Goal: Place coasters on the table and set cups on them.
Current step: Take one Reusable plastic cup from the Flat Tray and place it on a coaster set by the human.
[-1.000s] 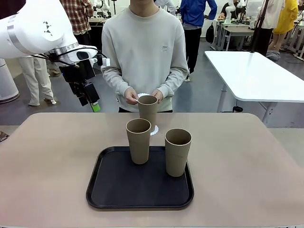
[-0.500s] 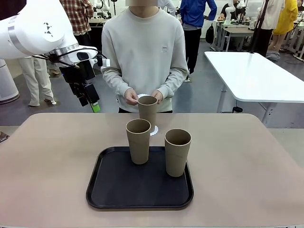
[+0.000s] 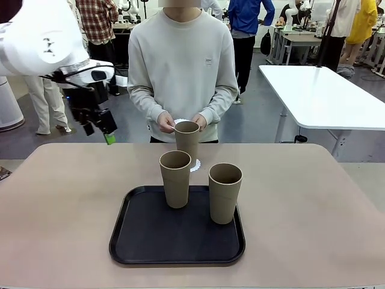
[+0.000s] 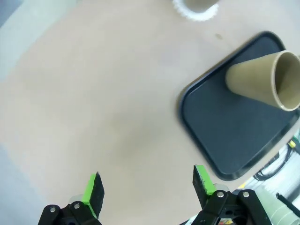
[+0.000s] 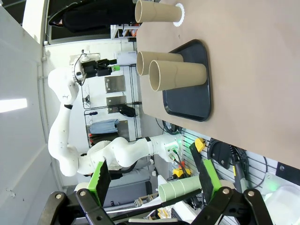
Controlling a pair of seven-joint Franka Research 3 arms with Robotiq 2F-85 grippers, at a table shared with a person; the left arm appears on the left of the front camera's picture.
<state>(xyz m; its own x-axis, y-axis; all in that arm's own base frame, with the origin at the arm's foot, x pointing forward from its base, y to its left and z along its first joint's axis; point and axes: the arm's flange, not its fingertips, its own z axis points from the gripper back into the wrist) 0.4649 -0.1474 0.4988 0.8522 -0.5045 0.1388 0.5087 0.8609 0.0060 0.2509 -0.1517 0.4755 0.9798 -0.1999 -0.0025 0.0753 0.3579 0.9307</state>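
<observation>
Entry: my left gripper [image 3: 100,127] has backed farther left of the tray [image 3: 144,238], claw wide, empty, probably yielding the person [image 3: 183,66] room; right gripper [image 5: 152,174] wide too.

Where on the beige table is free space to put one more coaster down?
The table is bare left and right of the black tray, out to the far corners. The middle is crowded: the left cup and the right cup stand on the tray, and just behind it a third cup stands on a coaster.
</observation>
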